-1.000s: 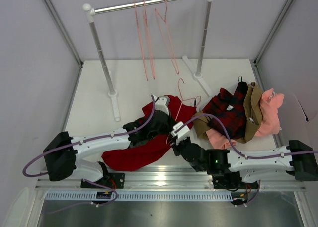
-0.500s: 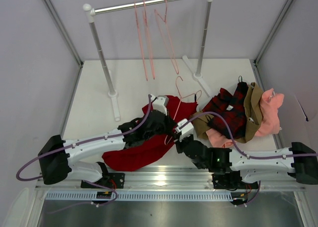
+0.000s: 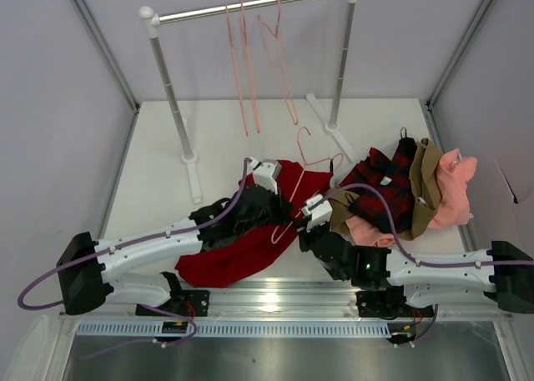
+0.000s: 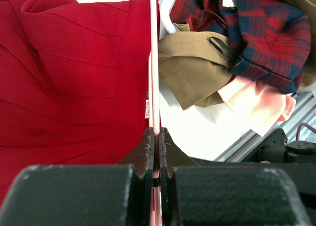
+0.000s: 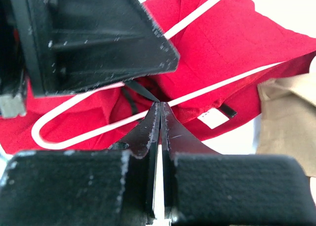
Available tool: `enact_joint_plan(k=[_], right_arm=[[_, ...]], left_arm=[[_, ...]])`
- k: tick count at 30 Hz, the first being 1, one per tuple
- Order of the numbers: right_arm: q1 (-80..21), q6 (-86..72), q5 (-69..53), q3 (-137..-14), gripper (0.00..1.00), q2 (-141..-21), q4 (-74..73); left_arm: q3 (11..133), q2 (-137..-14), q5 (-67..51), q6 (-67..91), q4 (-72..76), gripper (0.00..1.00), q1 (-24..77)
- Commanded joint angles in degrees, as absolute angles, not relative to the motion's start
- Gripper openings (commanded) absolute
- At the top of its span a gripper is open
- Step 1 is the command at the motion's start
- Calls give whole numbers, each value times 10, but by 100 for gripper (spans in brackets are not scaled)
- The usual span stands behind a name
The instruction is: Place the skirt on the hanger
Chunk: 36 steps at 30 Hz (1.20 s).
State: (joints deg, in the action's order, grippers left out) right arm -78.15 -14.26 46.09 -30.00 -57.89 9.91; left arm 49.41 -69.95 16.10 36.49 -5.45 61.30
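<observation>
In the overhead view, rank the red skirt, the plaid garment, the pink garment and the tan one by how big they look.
1. skirt, the largest even though it is partly hidden.
2. plaid garment.
3. pink garment and tan garment: both are partly buried in the pile, so they are too close to rank.

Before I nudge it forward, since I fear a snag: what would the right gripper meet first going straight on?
The skirt: the right gripper has its jaws seemingly shut on its black loop, red cloth directly ahead. The hanger wire crosses just beyond, though depth is unclear.
</observation>
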Motion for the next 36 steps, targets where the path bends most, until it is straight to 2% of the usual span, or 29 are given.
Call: enact_joint_plan(k=[1,8,9,10,11,12,15,18,23,28,32,36], right_arm=[[-775,-134,504,-300,0,-563,146],[-770,-140,491,-308,1,-570,131],[-770,-141,477,-310,7,-569,125],[-770,-148,469,-316,33,-565,115],[-770,-158,461,-322,43,-556,87],[-772,-168,452,-331,58,-549,67],[-775,-224,461,-388,72,-519,-59],[-772,-284,485,-455,75,-477,-205],[-762,-374,535,-489,77,-394,-320],[-754,-415,609,-486,78,-309,-371],[-745,-410,642,-488,79,-293,-381],[-733,-404,649,-499,85,-310,-377]], left_arm=[[497,-670,156,365,-33,0,616],[497,-657,163,359,-37,0,616],[502,-656,164,356,-38,0,616],[504,-652,165,346,-39,0,616],[508,-650,167,338,-37,0,616],[512,-646,170,328,-35,0,616],[516,-625,173,275,-29,0,617],[527,-596,180,209,-52,0,616],[526,-537,178,184,-105,0,616],[522,-444,176,167,-196,0,619],[542,-376,213,167,-258,0,619],[597,-357,256,173,-344,0,619]])
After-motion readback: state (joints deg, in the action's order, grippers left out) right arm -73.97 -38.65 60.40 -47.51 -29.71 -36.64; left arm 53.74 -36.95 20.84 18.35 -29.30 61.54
